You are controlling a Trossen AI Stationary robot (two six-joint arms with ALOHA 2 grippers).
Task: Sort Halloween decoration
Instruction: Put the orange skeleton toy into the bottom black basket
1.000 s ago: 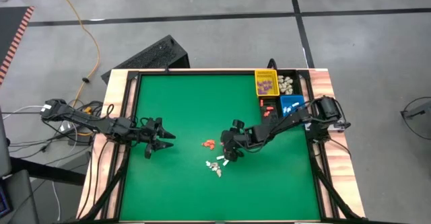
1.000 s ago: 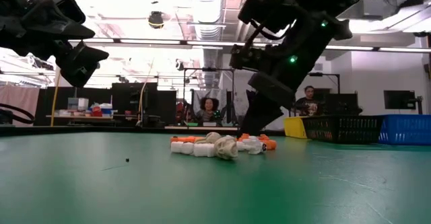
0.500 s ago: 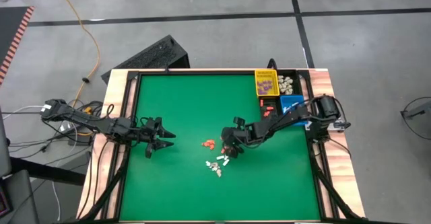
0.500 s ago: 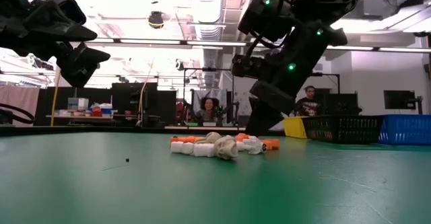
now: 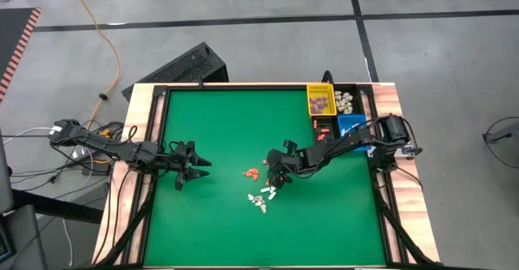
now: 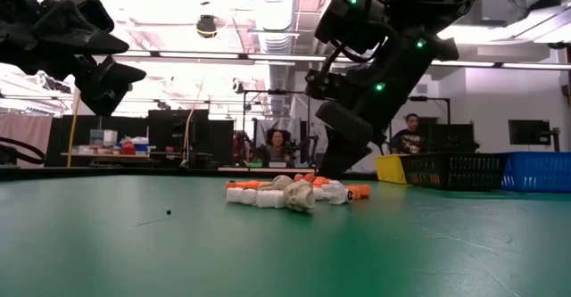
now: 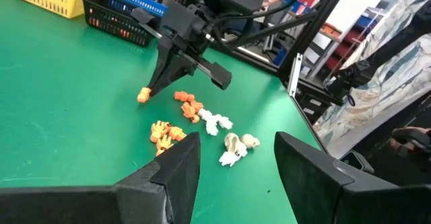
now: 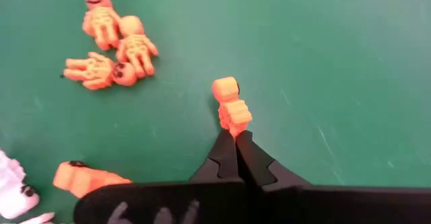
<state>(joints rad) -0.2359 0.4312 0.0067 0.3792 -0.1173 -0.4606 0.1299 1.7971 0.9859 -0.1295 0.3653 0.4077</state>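
Orange is the colour in play: the right gripper (image 8: 236, 135) has its jaws pinched together on the feet of a small orange skeleton figure (image 8: 230, 107), low over the green table (image 5: 219, 124) near its middle. In the left wrist view the same figure hangs at the tip of that gripper (image 7: 149, 89), touching or just above the mat; I cannot tell which. So the step in hand looks like the pick of one orange piece, with the grasp made and the lift not yet begun.

More of the decoration lies loose beside it: three orange skeletons (image 8: 111, 49) in a cluster, another orange piece (image 8: 84, 178) nearer the fingers, and a heap of white trinkets (image 5: 259, 199) just beyond.

The next move probably calls for a straight lift, since the hold is only on the figure's end and it could swing or slip, then a carry to the bins at the table's far right corner.

There, the yellow bin (image 5: 319, 90) holds purple pieces, the dark bin (image 5: 360, 96) next to it holds cream-white ones, and another black bin (image 5: 323, 132) holds a few orange-red ones, which is likely the right destination. The blue bin (image 5: 350, 124) is partly hidden by the arm, its contents unclear.

The left gripper (image 5: 200, 168) waits over the table's left side, jaws apart and empty.
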